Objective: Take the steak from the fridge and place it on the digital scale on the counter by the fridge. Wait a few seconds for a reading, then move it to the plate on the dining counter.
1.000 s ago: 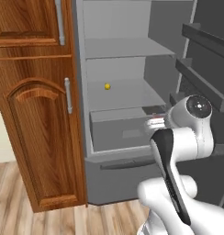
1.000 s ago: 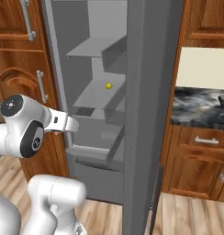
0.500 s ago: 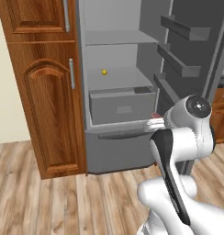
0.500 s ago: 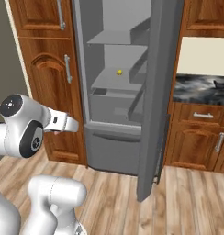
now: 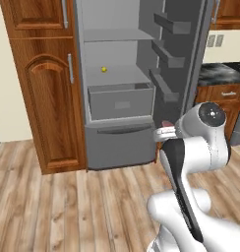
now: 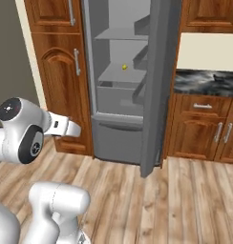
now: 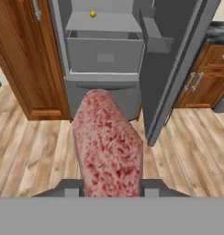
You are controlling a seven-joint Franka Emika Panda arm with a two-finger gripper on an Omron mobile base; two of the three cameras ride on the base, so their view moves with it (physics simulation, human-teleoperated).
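My gripper (image 7: 111, 186) is shut on the steak (image 7: 108, 142), a pinkish-red slab with paler patches that sticks out forward from between the fingers. In the left base view the steak (image 5: 166, 123) shows as a small pink tip at the gripper (image 5: 164, 132), held in the air in front of the open grey fridge (image 5: 117, 74), well clear of it. The hand (image 6: 73, 128) points toward the fridge (image 6: 118, 86). The digital scale, the plate and the dining counter are out of view.
The fridge door (image 6: 156, 86) stands open to the right, with a pulled-out grey drawer (image 5: 121, 101) and a tiny yellow ball (image 5: 104, 69) on a shelf. A short dark marbled counter (image 6: 209, 81) over wooden drawers lies right of the fridge. Wooden cupboards (image 5: 43, 88) stand left.
The whole scene has shrunk and shifted: the base has backed away from the fridge, bringing floor and the right counter into view. The steak stays in the gripper.
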